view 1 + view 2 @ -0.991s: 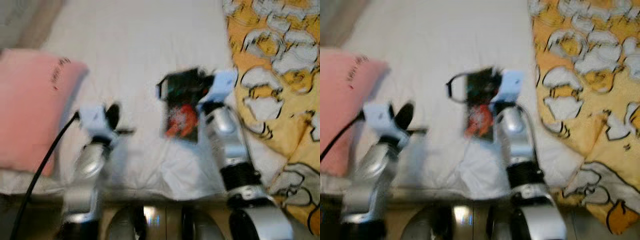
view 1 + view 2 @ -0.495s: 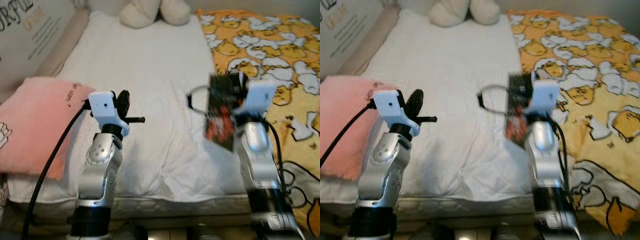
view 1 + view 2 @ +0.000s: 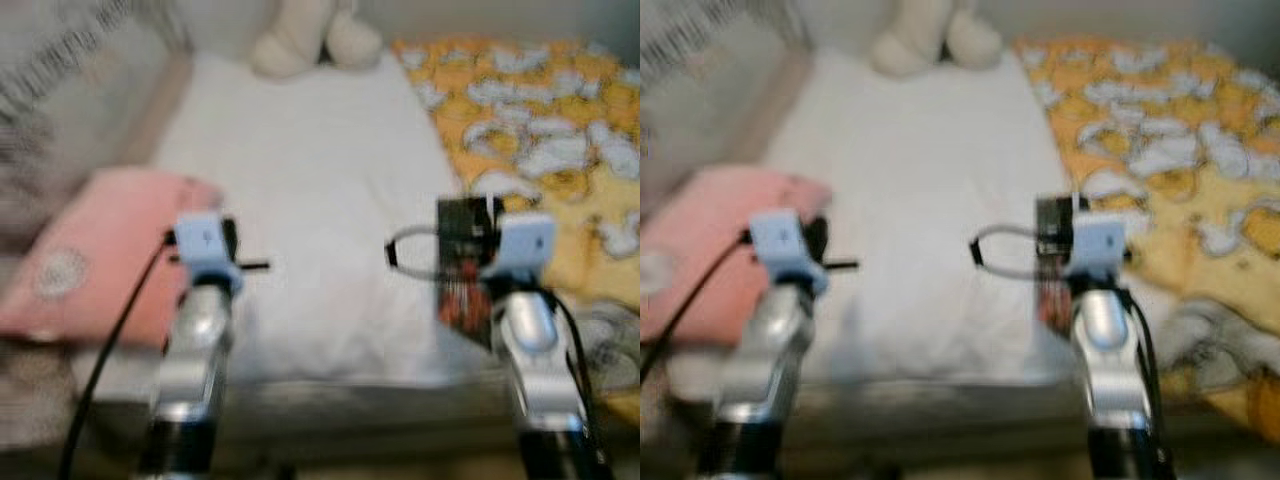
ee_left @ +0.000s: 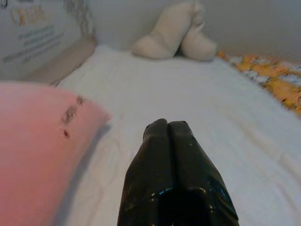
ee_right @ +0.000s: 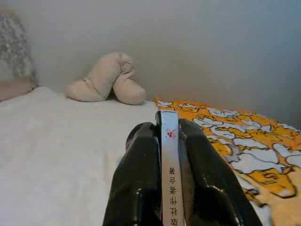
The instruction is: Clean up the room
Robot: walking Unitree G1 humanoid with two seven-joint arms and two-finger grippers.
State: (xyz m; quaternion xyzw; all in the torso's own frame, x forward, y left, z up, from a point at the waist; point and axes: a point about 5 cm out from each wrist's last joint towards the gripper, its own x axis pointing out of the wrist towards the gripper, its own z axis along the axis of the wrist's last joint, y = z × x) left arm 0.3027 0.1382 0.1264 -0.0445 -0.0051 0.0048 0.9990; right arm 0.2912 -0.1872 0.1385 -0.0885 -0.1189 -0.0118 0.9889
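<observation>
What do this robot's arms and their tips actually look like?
Both arms are silver metal tubes with black bands at the joints. Each wrist carries a pale blue-white block. The left end effector and right end effector each have two long, glossy black fingers. Black cables run along both arms.

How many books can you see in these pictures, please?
1. The book is clamped upright between the right gripper's fingers, held above the near edge of the bed. Others may lie beyond what the views take in.
</observation>
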